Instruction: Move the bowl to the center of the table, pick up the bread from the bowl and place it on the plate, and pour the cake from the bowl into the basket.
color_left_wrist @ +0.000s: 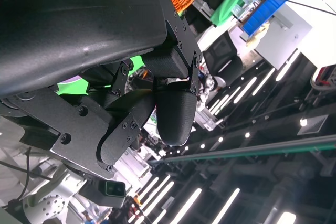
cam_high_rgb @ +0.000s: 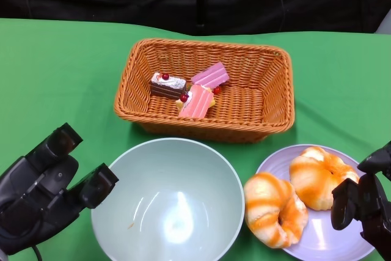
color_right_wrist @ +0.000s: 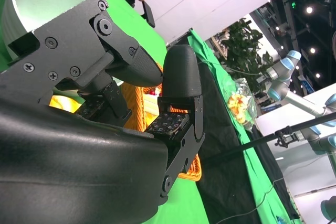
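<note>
Three cake pieces already lie in the wicker basket at the far side, and two bread rolls sit on the lilac plate, near right. Your pale bowl stands empty, near centre. Both the left hand and right hand are nearly closed, holding nothing, though the wrist views are cluttered. Withdraw carelessly and the left hand could knock the bowl; the nearer roll overhangs the plate's rim.
</note>
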Available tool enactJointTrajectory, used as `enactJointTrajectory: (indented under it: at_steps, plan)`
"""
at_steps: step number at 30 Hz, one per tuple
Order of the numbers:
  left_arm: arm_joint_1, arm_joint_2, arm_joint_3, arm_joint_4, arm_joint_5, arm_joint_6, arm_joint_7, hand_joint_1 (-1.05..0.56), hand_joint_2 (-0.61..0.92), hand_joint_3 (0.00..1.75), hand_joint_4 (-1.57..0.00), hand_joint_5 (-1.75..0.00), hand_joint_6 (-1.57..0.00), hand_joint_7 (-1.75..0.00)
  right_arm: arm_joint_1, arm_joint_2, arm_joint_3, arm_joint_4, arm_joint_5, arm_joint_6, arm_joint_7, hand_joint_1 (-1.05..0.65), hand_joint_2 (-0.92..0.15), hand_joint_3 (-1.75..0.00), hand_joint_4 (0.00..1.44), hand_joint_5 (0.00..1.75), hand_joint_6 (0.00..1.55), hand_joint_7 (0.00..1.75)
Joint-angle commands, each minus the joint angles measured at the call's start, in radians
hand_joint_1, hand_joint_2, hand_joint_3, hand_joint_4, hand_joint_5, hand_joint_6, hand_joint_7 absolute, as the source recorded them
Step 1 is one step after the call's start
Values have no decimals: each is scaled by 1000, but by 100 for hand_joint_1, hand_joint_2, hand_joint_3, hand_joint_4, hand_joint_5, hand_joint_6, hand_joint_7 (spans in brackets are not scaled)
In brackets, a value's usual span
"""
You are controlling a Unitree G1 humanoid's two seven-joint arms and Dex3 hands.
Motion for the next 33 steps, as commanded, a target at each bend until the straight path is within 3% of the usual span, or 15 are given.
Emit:
enactJointTrajectory:
  at_steps: [1,7,8,10,33]
  plan:
    - [-7,6,14,8,-4,6,-20,-21,45,132,-81,-175,-86,-153,2,-17,-5,-2,2,5,-2,-13,-54,-129,89,175,76,166]
    - [-16,-13,29,18,-21,3,9,-21,45,132,-81,-175,-86,-153,1,-17,-2,1,-2,3,-1,-13,-54,-129,89,175,76,165]
    - [-21,-28,38,24,-34,-1,34,-24,42,144,-82,-175,-80,-166,1,-16,1,3,-5,2,0,-13,-54,-129,90,175,77,165]
    - [-29,-49,44,40,-44,-1,50,-25,39,151,-83,-175,-76,-173,1,-15,3,5,-9,1,1,-13,-53,-129,90,175,77,165]
    - [-36,-61,49,63,-37,8,29,-26,37,145,-83,-175,-74,-175,3,-11,9,6,-21,-4,-4,-14,-55,-128,90,175,77,165]
